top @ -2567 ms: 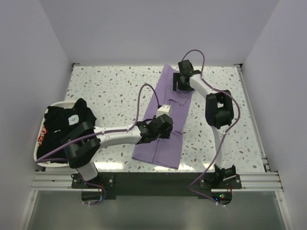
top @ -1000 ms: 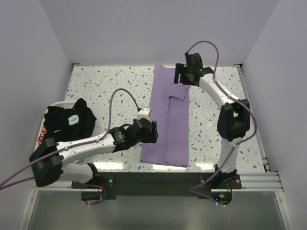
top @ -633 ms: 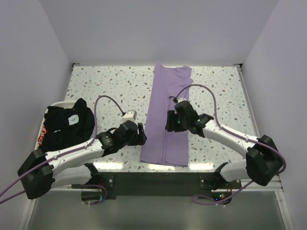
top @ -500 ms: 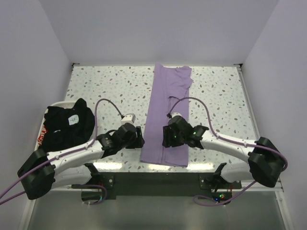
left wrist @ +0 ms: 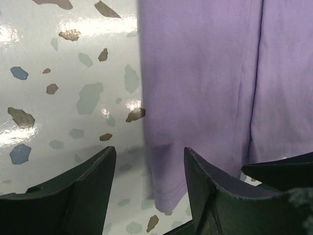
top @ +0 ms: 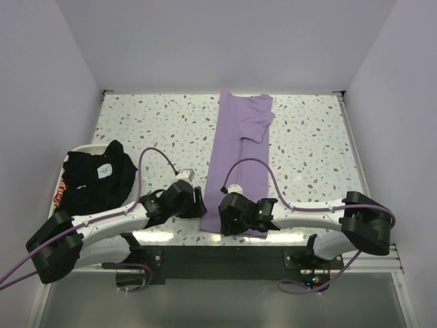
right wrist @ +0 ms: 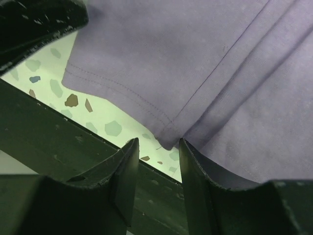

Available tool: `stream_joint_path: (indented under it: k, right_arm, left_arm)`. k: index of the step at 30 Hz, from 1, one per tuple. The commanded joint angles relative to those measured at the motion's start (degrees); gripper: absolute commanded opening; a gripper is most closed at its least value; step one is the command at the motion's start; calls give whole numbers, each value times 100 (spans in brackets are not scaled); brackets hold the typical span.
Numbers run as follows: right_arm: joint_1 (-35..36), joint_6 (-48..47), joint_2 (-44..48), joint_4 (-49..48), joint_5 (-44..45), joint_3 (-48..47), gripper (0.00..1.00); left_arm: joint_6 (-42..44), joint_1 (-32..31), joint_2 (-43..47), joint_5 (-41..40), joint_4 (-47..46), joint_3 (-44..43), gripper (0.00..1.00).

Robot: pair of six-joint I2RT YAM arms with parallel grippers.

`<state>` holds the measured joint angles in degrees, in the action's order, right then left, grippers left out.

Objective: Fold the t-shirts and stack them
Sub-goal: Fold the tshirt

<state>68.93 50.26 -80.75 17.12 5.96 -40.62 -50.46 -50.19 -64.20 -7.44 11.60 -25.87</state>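
The lavender-purple t-shirt point(top: 239, 154) lies folded into a long strip down the middle of the table. My left gripper point(top: 198, 205) is open and low at the strip's near left hem corner point(left wrist: 168, 188), with the corner between its fingers point(left wrist: 93, 181). My right gripper point(top: 229, 219) is open over the near hem point(right wrist: 166, 137), by the table's front edge. The black t-shirts point(top: 99, 178) lie heaped in the white tray at the left, one showing a red-and-white print point(top: 60, 193).
The white tray point(top: 76, 149) sits at the table's left edge. The dark front rail point(right wrist: 58, 152) lies just on the near side of my right gripper. The speckled tabletop point(top: 150, 123) shows on either side of the strip.
Both arms have drawn back toward the near edge. The right gripper left the shirt's far end and came down to the near hem. The left gripper slid to the near left corner.
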Motion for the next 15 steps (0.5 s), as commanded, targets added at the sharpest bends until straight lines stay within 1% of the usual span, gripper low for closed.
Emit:
stream_joint_path:
  k: [1, 12, 15]
  right_arm:
    - [103, 300, 68, -157, 415, -78, 42]
    - [156, 388, -116, -227, 617, -78, 42]
    - [156, 388, -143, -183, 644, -86, 35]
  left_arm:
    - [-122, 36, 57, 208, -333, 99, 62]
    - [-122, 27, 57, 322, -474, 205, 61]
    - [-114, 18, 57, 340, -483, 214, 61]
